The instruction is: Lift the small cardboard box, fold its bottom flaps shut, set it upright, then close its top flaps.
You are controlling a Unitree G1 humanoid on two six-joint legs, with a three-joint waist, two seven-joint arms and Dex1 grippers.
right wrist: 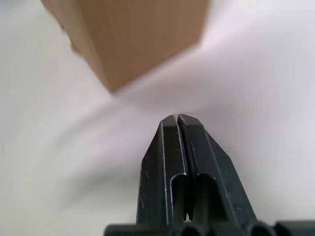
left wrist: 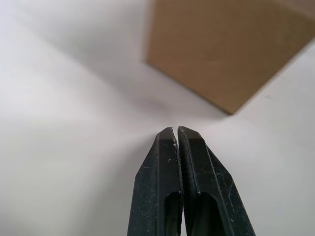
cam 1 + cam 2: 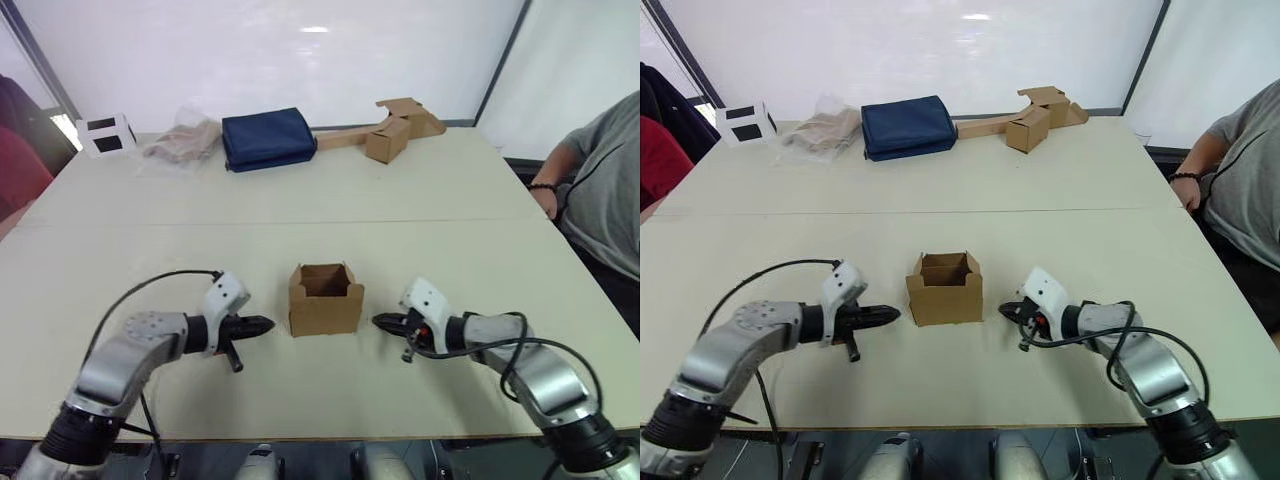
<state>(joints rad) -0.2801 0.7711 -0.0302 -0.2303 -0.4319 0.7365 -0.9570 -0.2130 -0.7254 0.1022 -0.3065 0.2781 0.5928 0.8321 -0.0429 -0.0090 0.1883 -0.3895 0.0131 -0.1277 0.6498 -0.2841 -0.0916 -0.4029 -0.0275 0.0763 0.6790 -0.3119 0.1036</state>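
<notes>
Cardboard walls of the small cardboard box [image 3: 326, 300] stand on the table [image 3: 450, 210] between your grippers, mouth open upward. Left gripper [image 3: 262, 325] and right gripper [image 3: 380, 321] flank it, fingers pressed together and empty, likely poised to squeeze and lift it.

you're looking at a small cardboard box [image 3: 326, 299] of plain brown corrugated board, matt and unprinted. the table [image 3: 300, 200] has a smooth, pale, matt top. the left gripper [image 2: 177, 135] and right gripper [image 1: 177, 120] have black fingers [image 2: 155, 187] that look like matt plastic, finely speckled. the navy bag [image 3: 267, 138] looks like cloth.
</notes>
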